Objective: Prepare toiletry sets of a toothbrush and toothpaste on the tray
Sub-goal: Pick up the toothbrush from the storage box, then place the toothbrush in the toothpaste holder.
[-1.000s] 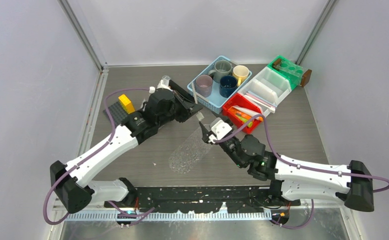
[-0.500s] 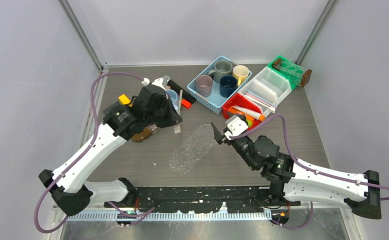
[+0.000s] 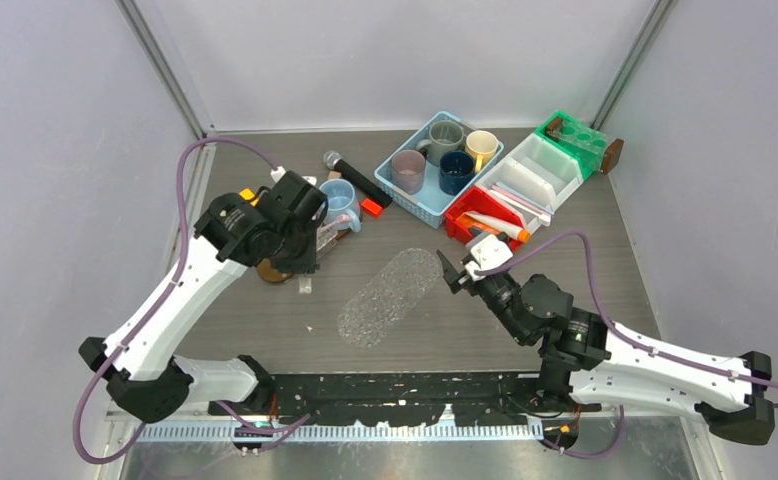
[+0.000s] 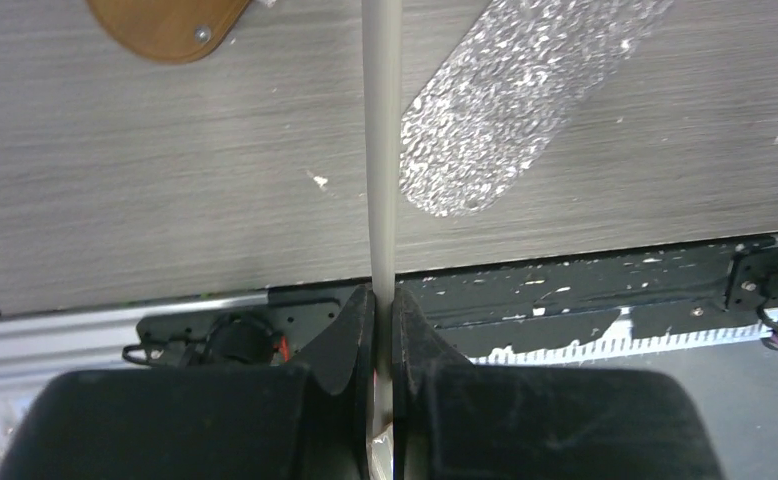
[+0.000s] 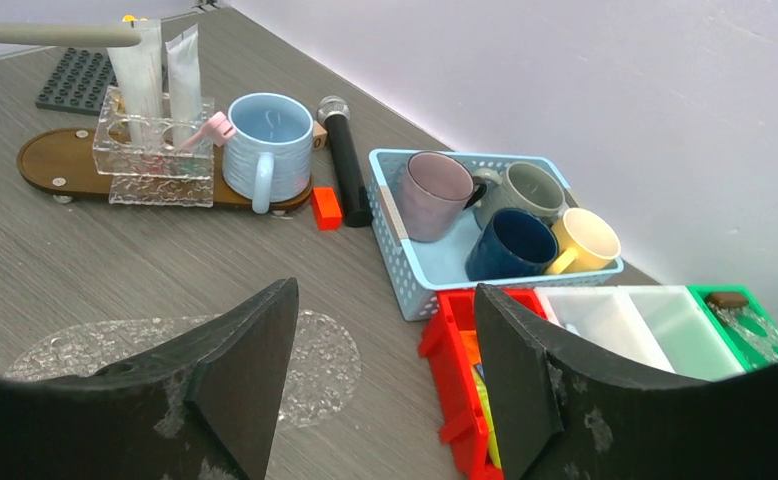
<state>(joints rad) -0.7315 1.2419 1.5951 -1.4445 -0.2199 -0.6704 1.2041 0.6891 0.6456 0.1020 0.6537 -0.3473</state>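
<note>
Left pincer [image 4: 383, 310] pinching a slim whitish toothbrush [image 4: 382, 150]; right pincer [image 5: 385, 300] spread and holding nothing.

From my left wrist feed the toothbrush handle runs straight out from between the pressed-together jaws, above the grey bench [image 3: 585, 250], passing just beside the end of a clear pebbled oval dish [image 4: 525, 100]. On the right wrist feed one end of it hangs level beside the tops of two white toothpaste tubes [image 5: 185, 65], which stand upright in a clear glass holder [image 5: 155, 160] on a brown wooden tray [image 5: 45, 165]. A pale blue mug [image 5: 270, 145] sits on the same tray just beside the holder, with something pink between them. A black microphone [image 5: 345, 170] lies behind the mug, and the red bin [image 3: 455, 222] stands near my right arm.
</note>
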